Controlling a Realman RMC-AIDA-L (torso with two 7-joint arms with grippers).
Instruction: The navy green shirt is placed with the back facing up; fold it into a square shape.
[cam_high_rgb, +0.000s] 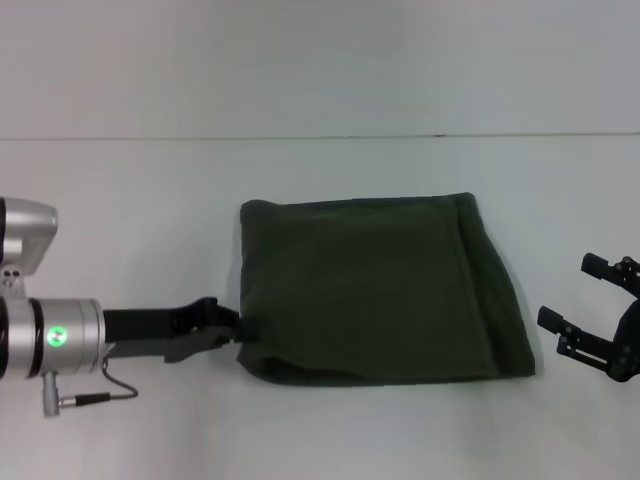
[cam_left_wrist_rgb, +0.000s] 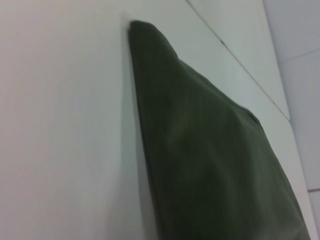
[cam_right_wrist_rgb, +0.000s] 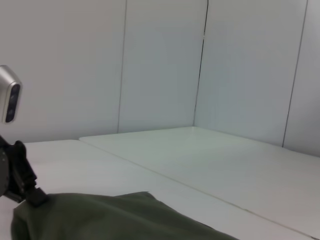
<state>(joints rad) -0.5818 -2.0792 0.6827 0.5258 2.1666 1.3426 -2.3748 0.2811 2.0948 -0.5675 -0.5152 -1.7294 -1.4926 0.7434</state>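
left pincer (cam_high_rgb: 235, 325) at navy green shirt (cam_high_rgb: 380, 285) edge | right pincer (cam_high_rgb: 590, 305) apart

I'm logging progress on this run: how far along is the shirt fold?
Mostly done: the shirt already lies as a compact, roughly square bundle on the table, sleeves tucked out of sight. In hand: the left gripper is at its near-left corner. The right gripper is open, off the cloth. Left: perhaps squaring the uneven edges.
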